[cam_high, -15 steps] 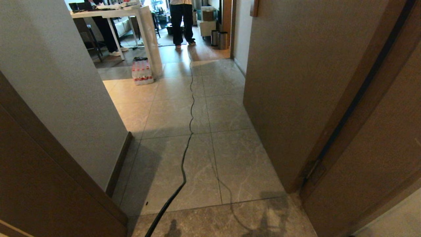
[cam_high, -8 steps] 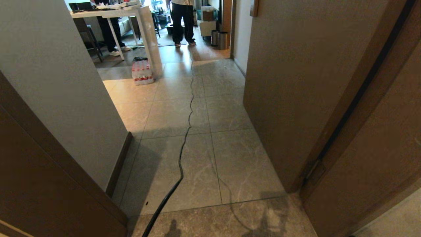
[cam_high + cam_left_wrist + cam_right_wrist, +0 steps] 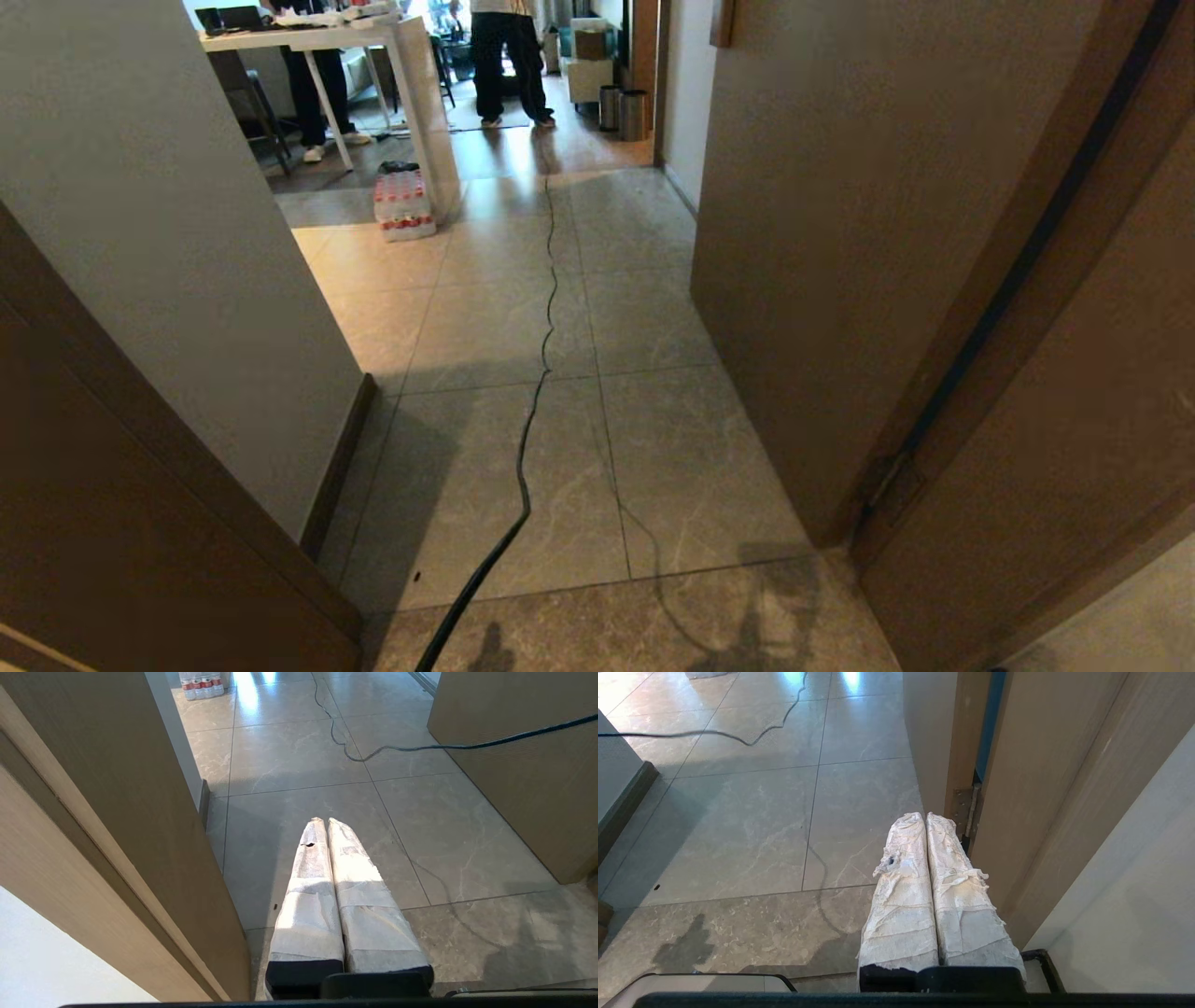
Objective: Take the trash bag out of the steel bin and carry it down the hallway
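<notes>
Claws come first, nearest of all: the left claw (image 3: 325, 822) and the right claw (image 3: 924, 816) each hang low over the floor (image 3: 569, 467) with their white-wrapped fingers pressed together, clenched on nothing. A black cable (image 3: 523, 467) snakes away from the robot along the tiles of the hallway (image 3: 616, 280), between a pale wall (image 3: 168, 233) on the left and a brown door (image 3: 1046, 392) on the right. Further off a pack of bottles (image 3: 403, 203) sits at the foot of a white desk (image 3: 411, 56). Two people's legs (image 3: 504, 65) stand in the room beyond. Far at the back, by the right-hand wall, stand two small steel bins (image 3: 633, 114); which is the one meant, and whether a trash bag lines it, is too small to tell. Judging by the task, such a bag should be light, thin, soft and easy to tear, so the gathered top edge at the rim looks the best place to pinch, lifting straight up so it slips free without snagging.
</notes>
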Robot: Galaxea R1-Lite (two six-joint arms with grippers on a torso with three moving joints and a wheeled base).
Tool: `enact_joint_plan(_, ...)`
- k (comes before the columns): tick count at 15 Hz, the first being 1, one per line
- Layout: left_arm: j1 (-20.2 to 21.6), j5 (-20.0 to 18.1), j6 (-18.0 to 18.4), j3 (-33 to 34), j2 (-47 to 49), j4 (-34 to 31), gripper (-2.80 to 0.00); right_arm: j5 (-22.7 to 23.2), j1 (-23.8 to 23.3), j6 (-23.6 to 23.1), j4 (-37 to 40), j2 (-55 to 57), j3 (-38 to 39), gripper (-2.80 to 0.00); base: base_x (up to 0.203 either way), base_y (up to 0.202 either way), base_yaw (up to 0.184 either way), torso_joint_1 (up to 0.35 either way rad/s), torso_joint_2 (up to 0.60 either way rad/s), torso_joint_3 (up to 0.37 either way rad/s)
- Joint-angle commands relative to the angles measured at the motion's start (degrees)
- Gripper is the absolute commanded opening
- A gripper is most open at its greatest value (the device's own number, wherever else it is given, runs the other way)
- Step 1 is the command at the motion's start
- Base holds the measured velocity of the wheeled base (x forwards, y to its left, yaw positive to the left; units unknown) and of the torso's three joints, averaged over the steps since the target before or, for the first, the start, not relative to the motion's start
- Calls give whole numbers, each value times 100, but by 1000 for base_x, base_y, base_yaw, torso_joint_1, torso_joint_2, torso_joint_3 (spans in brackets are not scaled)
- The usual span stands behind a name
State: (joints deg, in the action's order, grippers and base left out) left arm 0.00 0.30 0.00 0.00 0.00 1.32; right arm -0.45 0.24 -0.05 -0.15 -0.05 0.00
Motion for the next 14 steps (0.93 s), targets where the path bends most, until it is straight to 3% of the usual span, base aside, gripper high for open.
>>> enact_joint_plan(1, 0, 5, -18, 70, 9, 0, -280, 1, 2, -4, -2, 5, 0, -280, 0, 0, 0, 0, 0, 0)
enact_joint_plan(7, 0, 5, 9, 62, 0, 9, -280, 1, 2, -4, -2, 5, 0, -280, 0, 0, 0, 0, 0, 0)
enact_joint_plan(14, 0, 5, -25, 62, 0, 9, -280, 1, 2, -4, -2, 5, 0, -280, 159, 0, 1, 4, 3, 4)
